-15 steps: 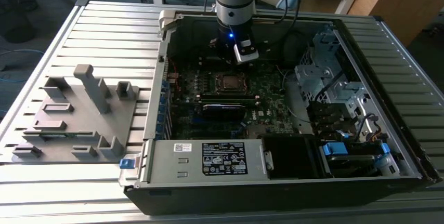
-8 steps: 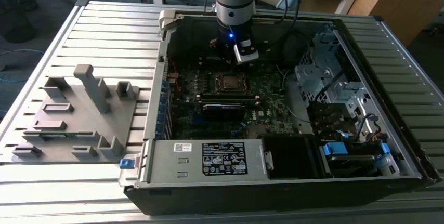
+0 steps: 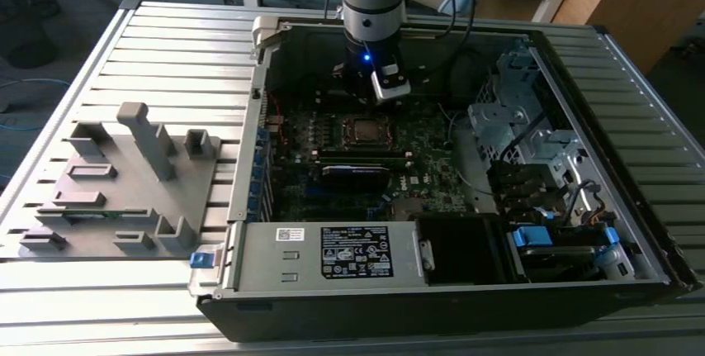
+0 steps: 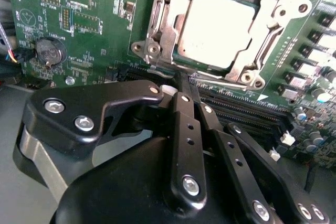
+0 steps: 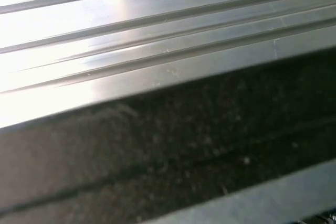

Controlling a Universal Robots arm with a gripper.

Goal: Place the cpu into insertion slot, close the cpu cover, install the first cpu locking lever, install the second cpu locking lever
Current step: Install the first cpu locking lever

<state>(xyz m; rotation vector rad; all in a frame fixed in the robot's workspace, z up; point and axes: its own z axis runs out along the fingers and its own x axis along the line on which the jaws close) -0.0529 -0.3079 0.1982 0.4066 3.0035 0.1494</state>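
The cpu [image 4: 220,27] lies flat in the insertion slot [image 3: 364,130], its silver top bright in the second wrist view. The cpu cover [image 4: 265,43], a silver frame, is down around it with the chip showing through its window. A thin metal locking lever [image 4: 220,81] runs along the socket edge nearest my fingers [image 4: 181,109]. My gripper [image 4: 190,97] is shut, its black fingers pressed together with nothing visible between them, tips just short of that socket edge. In the exterior view the gripper [image 3: 377,96] hangs inside the case just behind the socket.
The open computer case [image 3: 248,207] lies on a ribbed metal table [image 5: 157,40]. A labelled power-supply box [image 3: 330,253] sits at the case front, drive bays [image 3: 518,116] at the exterior view's right, memory slots [image 4: 247,111] beside the socket. A grey fixture plate [image 3: 121,182] lies left of the case.
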